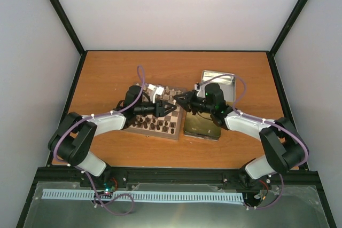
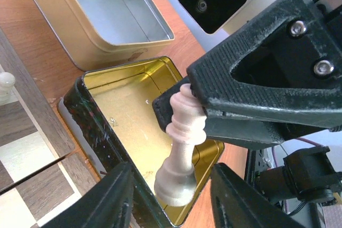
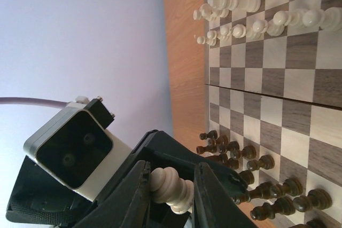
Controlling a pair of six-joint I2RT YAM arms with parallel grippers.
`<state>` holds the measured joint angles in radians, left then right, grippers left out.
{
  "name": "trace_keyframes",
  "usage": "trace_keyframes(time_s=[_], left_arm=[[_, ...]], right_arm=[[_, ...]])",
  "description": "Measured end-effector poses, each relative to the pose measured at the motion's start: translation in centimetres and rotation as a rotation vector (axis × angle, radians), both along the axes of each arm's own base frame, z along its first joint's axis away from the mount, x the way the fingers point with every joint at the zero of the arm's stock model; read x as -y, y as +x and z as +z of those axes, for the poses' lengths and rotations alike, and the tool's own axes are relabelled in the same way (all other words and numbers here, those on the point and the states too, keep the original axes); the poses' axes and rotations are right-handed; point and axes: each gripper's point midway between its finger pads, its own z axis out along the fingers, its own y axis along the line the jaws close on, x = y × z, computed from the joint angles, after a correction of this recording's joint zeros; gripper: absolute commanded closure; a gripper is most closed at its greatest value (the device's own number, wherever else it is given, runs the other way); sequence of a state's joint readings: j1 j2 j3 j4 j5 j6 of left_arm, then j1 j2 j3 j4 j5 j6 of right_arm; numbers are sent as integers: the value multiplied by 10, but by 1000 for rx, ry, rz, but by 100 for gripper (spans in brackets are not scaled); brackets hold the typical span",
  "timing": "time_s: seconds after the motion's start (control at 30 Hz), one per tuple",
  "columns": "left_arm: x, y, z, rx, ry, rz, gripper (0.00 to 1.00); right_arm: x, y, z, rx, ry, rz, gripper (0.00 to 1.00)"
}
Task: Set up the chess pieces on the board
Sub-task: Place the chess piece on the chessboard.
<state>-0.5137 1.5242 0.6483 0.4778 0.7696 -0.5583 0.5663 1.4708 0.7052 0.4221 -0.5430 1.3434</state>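
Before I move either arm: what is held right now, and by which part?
The right gripper holds a white chess piece by its top end. The left gripper stands open around its base, not gripping.

Board [image 3: 278,73] left of the tabletop's [image 1: 123,68] middle, closer to the near edge. On it, near-row pieces [image 1: 155,125] along the near side, far-row pieces [image 3: 235,2] along the far side. Just beside the board's right side, near tin [image 1: 203,126]; behind that, toward the far right corner, far tin [image 1: 220,81]. Above the board's right part, lone piece [image 2: 181,148] pinched in the right tool [image 3: 172,185], left tool [image 2: 171,196] close by, fingers apart.
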Motion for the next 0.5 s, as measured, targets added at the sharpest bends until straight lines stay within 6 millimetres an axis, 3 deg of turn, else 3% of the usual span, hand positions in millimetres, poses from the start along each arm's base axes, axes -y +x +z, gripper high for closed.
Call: trace_keyframes(time_s=[0.1,0.27,0.33,0.43,0.5], left_arm=[[1,-1,-1,-11,-2,-6,69],[2,1,2,-8,-8,-10,93],[2,2,3,-1,-6,-9,99],[2,3,4,16,-3,-7,99],[3,5,6,34,3,-10,99]], right_arm=[[-3,-1,2,-1,10,12,84],[-8,-2,4,5,16,27,80],[-9,0,5,15,9,29,66],[-14,0,8,54,-36,61,42],[-17,3,14,110,-91,87,38]])
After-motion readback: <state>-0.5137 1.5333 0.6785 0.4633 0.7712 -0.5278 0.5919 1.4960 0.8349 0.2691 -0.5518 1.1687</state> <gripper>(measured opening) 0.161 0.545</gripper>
